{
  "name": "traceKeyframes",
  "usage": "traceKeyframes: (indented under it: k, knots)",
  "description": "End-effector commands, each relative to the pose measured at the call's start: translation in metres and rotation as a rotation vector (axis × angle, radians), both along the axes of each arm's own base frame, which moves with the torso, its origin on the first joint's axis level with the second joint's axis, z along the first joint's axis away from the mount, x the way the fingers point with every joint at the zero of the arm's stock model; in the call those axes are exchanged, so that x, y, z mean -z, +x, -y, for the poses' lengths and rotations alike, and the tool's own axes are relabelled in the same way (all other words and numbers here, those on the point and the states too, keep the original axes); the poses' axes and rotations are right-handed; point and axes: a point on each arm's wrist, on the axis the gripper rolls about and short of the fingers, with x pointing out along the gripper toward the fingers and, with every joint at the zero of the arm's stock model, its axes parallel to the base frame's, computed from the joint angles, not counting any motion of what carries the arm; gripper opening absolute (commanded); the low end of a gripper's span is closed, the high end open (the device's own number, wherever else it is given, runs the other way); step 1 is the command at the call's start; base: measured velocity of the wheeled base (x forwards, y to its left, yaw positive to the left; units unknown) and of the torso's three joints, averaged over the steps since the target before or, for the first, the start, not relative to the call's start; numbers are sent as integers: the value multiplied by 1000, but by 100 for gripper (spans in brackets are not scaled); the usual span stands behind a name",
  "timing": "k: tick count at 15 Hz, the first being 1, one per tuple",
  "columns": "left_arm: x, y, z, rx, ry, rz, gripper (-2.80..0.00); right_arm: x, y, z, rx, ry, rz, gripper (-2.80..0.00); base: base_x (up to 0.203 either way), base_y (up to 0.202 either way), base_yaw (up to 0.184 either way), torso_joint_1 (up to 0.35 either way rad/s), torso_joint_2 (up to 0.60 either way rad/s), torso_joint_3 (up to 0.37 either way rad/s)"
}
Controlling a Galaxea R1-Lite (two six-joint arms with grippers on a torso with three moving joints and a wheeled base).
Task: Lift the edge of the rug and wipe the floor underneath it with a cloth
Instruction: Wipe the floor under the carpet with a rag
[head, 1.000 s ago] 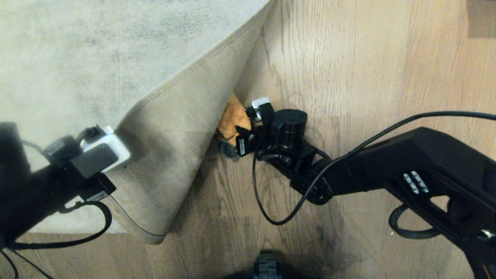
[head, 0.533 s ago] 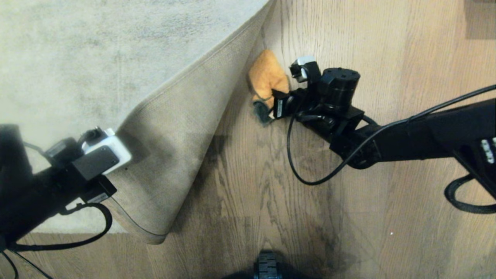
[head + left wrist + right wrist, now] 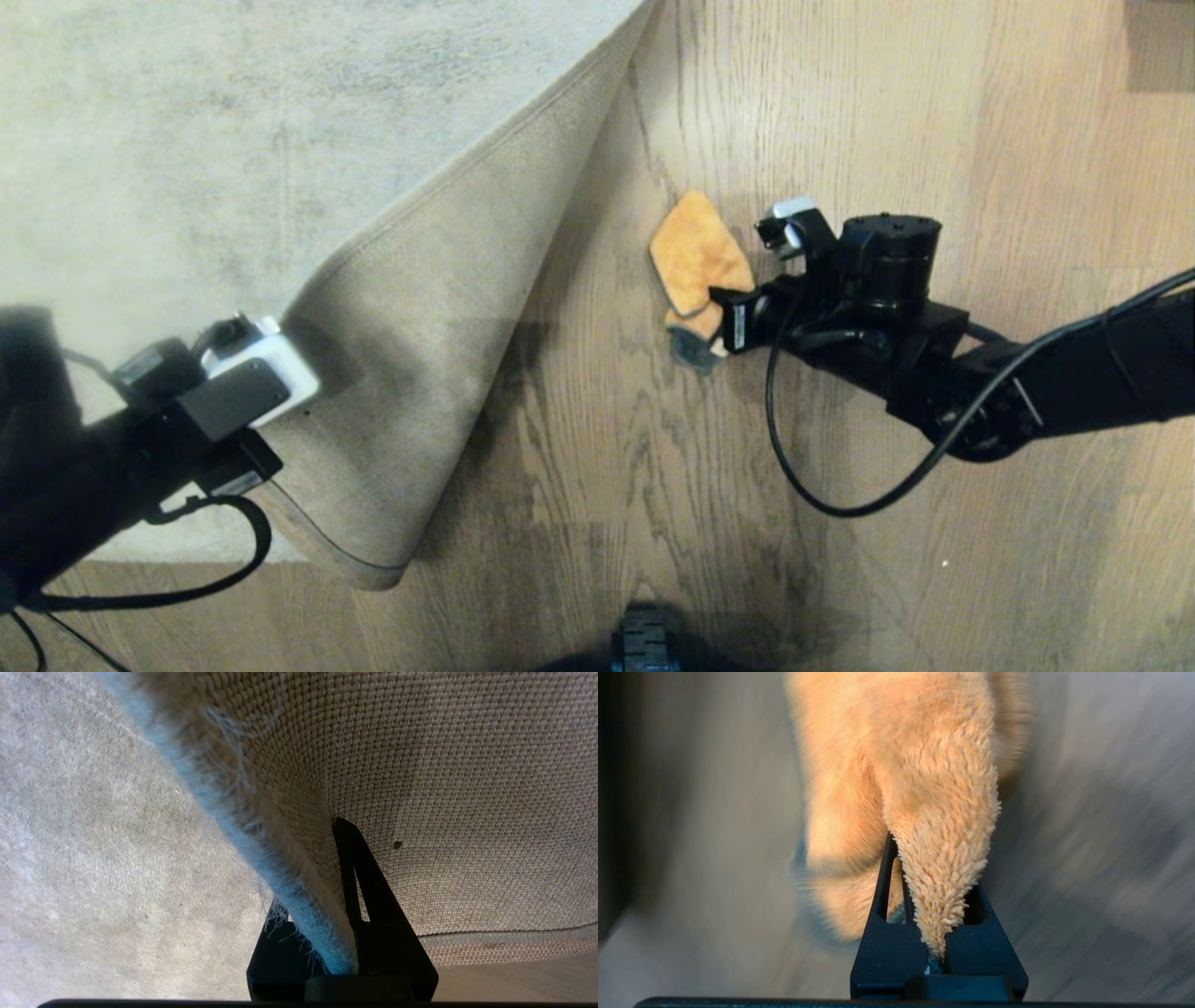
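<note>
The rug edge (image 3: pixel 420 355) is folded back over the pale grey rug, its tan woven backing facing up. My left gripper (image 3: pixel 280 387) at the left is shut on the rug edge (image 3: pixel 299 877), which runs between its fingers, and holds the flap up. The bared wood-grain floor (image 3: pixel 840 112) lies to the right of the fold. My right gripper (image 3: pixel 726 322) is shut on the orange fuzzy cloth (image 3: pixel 695 252), which lies spread on the floor with a dark grey bit at its near end. In the right wrist view the cloth (image 3: pixel 934 765) is pinched in the right gripper (image 3: pixel 924 858).
The right arm's black cable (image 3: pixel 840 504) loops over the floor near me. A black wheel of my base (image 3: pixel 644 644) shows at the near edge. A dark smudge (image 3: pixel 775 560) marks the planks near it, and a darker patch (image 3: pixel 1158 47) sits at the far right.
My right gripper has swept the cloth out from under the lifted flap, first farther along the fold, then right, away from the rug. The left arm and the flap have kept still.
</note>
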Motion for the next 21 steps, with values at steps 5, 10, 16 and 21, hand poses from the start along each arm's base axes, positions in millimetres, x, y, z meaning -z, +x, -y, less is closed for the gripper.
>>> traceKeyframes:
  k: [5, 10, 16, 21]
  knots:
    - [3, 0, 0, 0, 7, -8, -280, 35, -92, -50, -249, -70, -94, -280, 0, 0, 0, 0, 0, 0]
    - [5, -1, 0, 0, 8, -16, -280, 81, -102, -66, -285, -117, -199, -280, 0, 0, 0, 0, 0, 0]
    - [11, -2, -1, -10, 17, -43, -280, 130, -90, -81, -283, -71, -192, -280, 0, 0, 0, 0, 0, 0]
    - [16, -1, 0, -17, 23, -61, -280, 162, -88, -78, -274, -30, -148, -280, 0, 0, 0, 0, 0, 0]
